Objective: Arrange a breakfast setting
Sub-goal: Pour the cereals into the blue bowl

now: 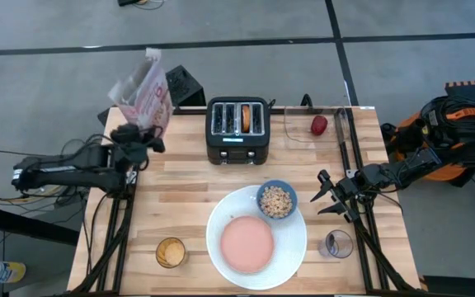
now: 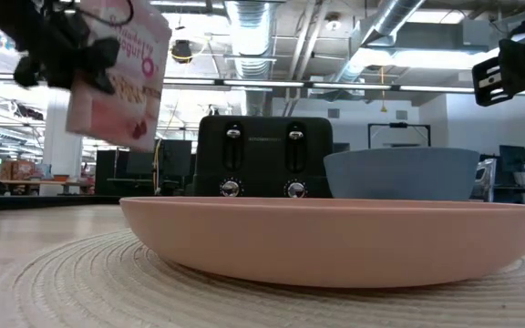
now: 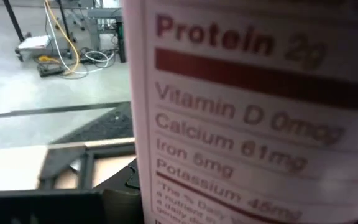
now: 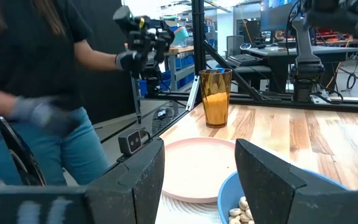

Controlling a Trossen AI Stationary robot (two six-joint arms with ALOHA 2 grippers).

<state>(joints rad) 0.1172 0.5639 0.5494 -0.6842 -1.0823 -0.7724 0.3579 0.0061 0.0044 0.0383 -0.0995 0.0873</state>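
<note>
My left gripper (image 1: 138, 136) is shut on a pink-and-white cereal box (image 1: 145, 89), held high over the table's far left corner; the box's nutrition panel (image 3: 241, 124) fills the left wrist view. My right gripper (image 1: 318, 203) is open and empty, just right of the small blue bowl (image 1: 277, 200), which holds cereal. The bowl sits on the large white woven mat's (image 1: 295, 247) far right part, beside the pink plate (image 1: 247, 244) on it. A bagel half (image 1: 244, 118) stands in the black toaster (image 1: 237, 132). The red fruit (image 1: 318, 124) lies on a clear tray. I do not see the spoon plainly. My left gripper holds the cereal box by its side (image 2: 82, 56), coming at it from the table's left. The box is lifted clear of the table and tilted, its pink front (image 2: 121, 87) toward the near side. One dark finger shows beside the box in the wrist view.
A glass of orange juice (image 1: 170, 252) stands near the front left, a clear glass (image 1: 337, 244) at the front right. A woven mat (image 2: 80, 292) lies under the plate. A person (image 4: 36, 93) stands beyond the table's edge. Bare wood (image 1: 180, 190) lies left of the mat.
</note>
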